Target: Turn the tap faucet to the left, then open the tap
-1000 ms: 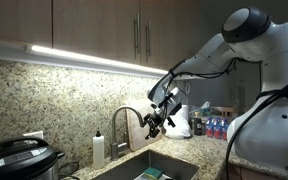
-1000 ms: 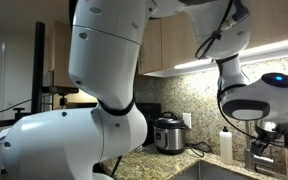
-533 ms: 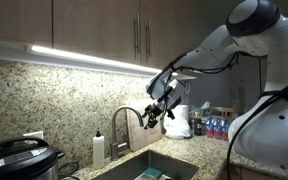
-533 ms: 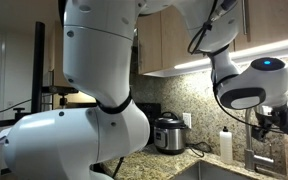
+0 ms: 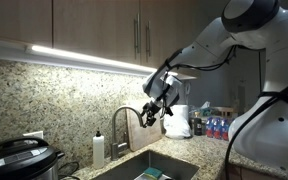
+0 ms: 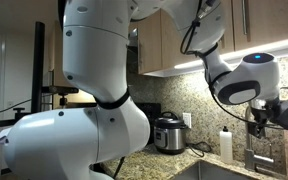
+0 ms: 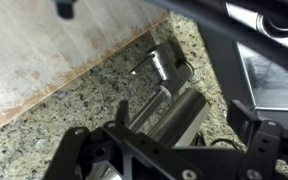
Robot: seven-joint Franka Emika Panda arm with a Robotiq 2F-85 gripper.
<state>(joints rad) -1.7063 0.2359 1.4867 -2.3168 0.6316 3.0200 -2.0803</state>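
Silvery tap faucet (image 5: 115,130) stands lower centre of the frame, and my claw (image 5: 150,112), jaws wide and empty, has lifted but not clear above its arch, so I judge turning it needs a fresh approach.

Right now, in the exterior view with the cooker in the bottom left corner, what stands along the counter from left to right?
cooker → white soap dispenser bottle → tap faucet → white bag → bottles
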